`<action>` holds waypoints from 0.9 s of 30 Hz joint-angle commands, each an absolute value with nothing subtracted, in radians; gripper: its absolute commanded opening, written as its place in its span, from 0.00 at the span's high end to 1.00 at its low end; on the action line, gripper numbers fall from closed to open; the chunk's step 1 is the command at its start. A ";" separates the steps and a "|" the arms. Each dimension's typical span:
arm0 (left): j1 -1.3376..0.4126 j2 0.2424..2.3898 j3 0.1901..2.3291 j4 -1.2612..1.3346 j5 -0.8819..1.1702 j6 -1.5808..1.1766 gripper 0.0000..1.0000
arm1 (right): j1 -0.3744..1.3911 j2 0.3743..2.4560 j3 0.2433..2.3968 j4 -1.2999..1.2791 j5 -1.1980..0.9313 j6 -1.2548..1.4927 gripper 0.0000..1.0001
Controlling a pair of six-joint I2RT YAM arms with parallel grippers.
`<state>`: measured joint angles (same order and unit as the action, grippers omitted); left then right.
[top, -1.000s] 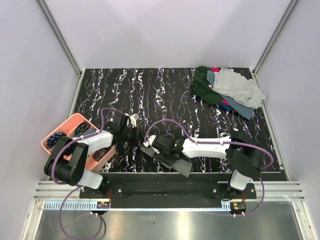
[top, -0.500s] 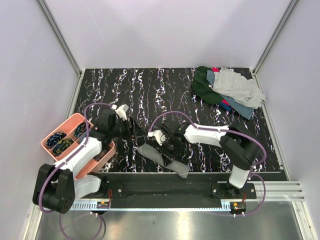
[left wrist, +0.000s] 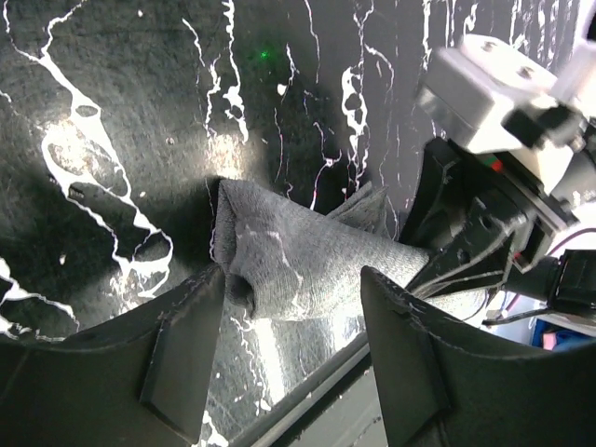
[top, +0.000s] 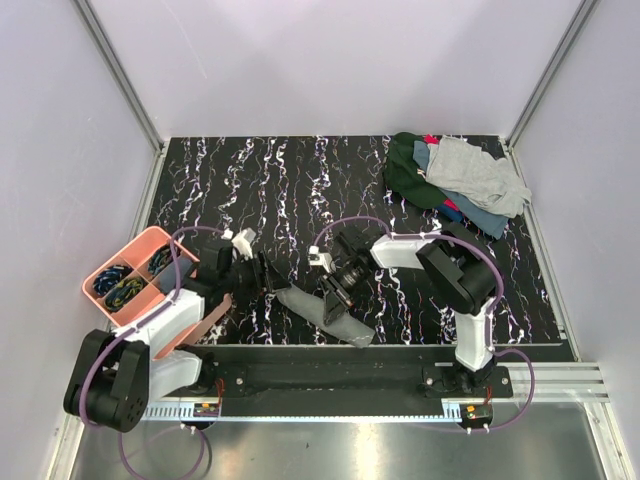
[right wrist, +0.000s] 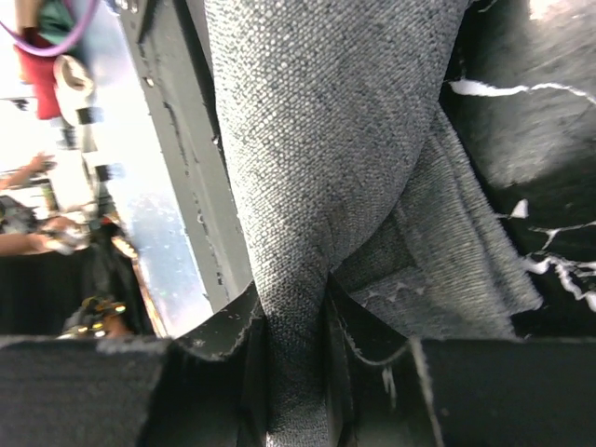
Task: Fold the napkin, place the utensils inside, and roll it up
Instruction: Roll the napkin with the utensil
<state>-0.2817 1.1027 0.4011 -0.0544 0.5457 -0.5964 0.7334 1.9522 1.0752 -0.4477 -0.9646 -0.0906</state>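
Note:
The grey napkin (top: 318, 310) lies rolled into a tube near the table's front edge, slanting down to the right. My right gripper (top: 336, 293) is shut on the middle of the roll; in the right wrist view the napkin (right wrist: 317, 140) is pinched between my right gripper's (right wrist: 296, 358) jaws. My left gripper (top: 262, 276) stands open just left of the roll's end. In the left wrist view the napkin's hollow end (left wrist: 279, 265) lies just beyond my left gripper (left wrist: 291, 321), untouched. No utensils can be seen in the roll.
A heap of green, grey and blue cloths (top: 455, 178) lies at the back right. A pink divided tray (top: 112, 270) sits at the left edge beside the left arm. The table's front rail (top: 330, 355) runs just below the roll.
My left gripper opened and rose by the roll's left end. My right gripper closed on the roll and turned.

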 commanded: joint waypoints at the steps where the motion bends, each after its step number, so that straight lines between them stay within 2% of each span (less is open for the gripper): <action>1: -0.279 1.129 0.374 0.100 0.568 -0.630 0.39 | 0.713 2.003 1.115 -0.414 -1.104 -0.107 0.73; 8: -0.279 1.201 0.357 0.208 0.587 -0.638 0.46 | 0.692 2.034 1.123 -0.414 -1.144 -0.114 0.74; 12: -0.281 1.250 0.354 0.238 0.620 -0.644 0.60 | 0.680 2.040 1.124 -0.414 -1.144 -0.110 0.74; 13: -0.281 1.271 0.353 0.244 0.630 -0.646 0.68 | 0.678 2.039 1.126 -0.414 -1.143 -0.109 0.74; 15: -0.281 1.295 0.353 0.247 0.655 -0.644 0.73 | 0.675 2.028 1.124 -0.414 -1.138 -0.106 0.74; 17: -0.281 1.327 0.350 0.244 0.663 -0.644 0.82 | 0.669 2.019 1.126 -0.417 -1.117 -0.094 0.71; 18: -0.281 1.334 0.348 0.244 0.663 -0.643 0.87 | 0.669 2.008 1.127 -0.417 -1.105 -0.087 0.66; 19: -0.281 1.348 0.350 0.241 0.663 -0.643 0.96 | 0.666 2.002 1.129 -0.419 -1.074 -0.080 0.56; 20: -0.282 1.350 0.354 0.233 0.657 -0.644 1.00 | 0.666 1.990 1.131 -0.419 -1.057 -0.063 0.46; 22: -0.281 1.358 0.374 0.201 0.644 -0.641 1.00 | 0.667 1.945 1.129 -0.419 -0.996 -0.039 0.32; 25: -0.281 1.365 0.405 0.161 0.632 -0.640 1.00 | 0.667 1.862 1.126 -0.420 -0.857 -0.006 0.22; 26: -0.281 1.365 0.414 0.149 0.624 -0.640 1.00 | 0.670 1.839 1.123 -0.422 -0.815 -0.006 0.12; 27: -0.281 1.370 0.423 0.134 0.623 -0.638 1.00 | 0.673 1.788 1.121 -0.419 -0.766 -0.006 0.06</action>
